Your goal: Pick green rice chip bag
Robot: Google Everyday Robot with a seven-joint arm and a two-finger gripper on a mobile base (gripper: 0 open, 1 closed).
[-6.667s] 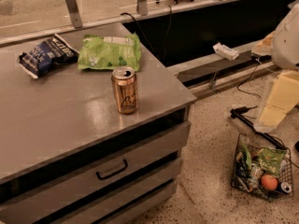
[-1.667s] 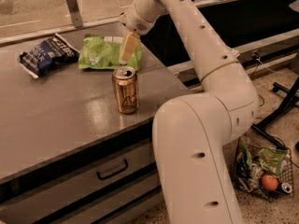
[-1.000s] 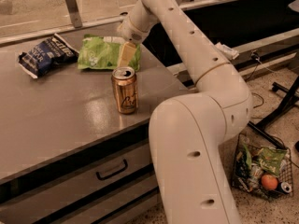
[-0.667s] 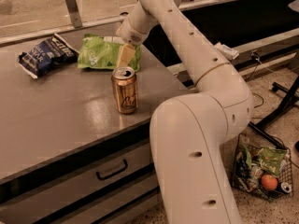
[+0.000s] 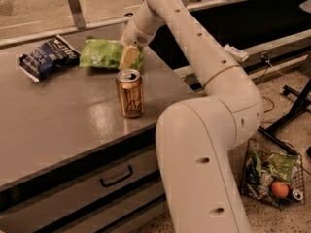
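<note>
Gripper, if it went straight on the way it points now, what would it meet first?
The gripper points down at the right end of the green rice chip bag, so probably that first, though depth is unclear.

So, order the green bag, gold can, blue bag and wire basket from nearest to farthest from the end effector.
1. Green rice chip bag, at the end effector.
2. Gold can, just in front.
3. Blue bag, far left.
4. Wire basket, on floor.

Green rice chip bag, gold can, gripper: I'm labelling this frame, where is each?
green rice chip bag (image 5: 101, 54): camera view, middle of its face.
gold can (image 5: 129, 97): camera view, side wall.
gripper (image 5: 129, 57): camera view, its tip, at the bag's right end.
</note>
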